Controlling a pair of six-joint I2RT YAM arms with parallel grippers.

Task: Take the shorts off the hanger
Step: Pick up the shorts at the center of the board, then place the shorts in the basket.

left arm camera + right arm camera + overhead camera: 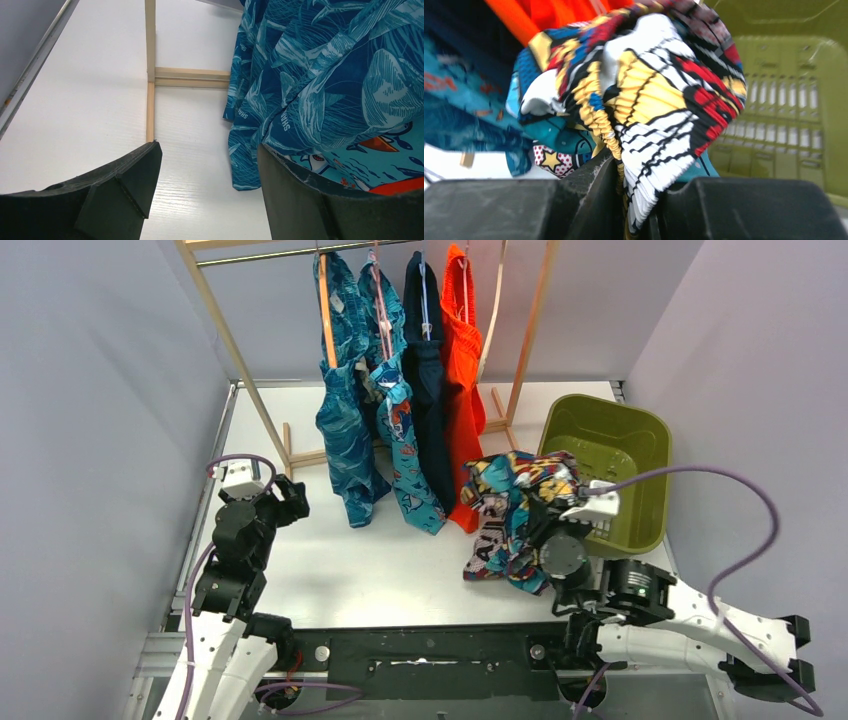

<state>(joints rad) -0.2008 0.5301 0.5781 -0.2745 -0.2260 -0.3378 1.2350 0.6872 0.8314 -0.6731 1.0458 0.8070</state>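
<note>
The right gripper (634,200) is clenching its two black fingers tightly on the elastic waistband of the multicolour comic-patterned fabric shorts (649,90), which are bunching up above the jaws. The top view is showing this pair hanging off the rack, draping from the gripper over the white table (330,560), just beside the olive-green plastic basket (640,440). The left gripper (207,165) is spreading its fingers wide and grasping nothing, hovering near the teal leaf-print shorts (320,75). The top view is showing these hanging on the light wooden rack (250,380) alongside the turquoise cartoon-print shorts (405,440), the plain navy shorts (428,390) and the plain orange-red shorts (462,360).
</note>
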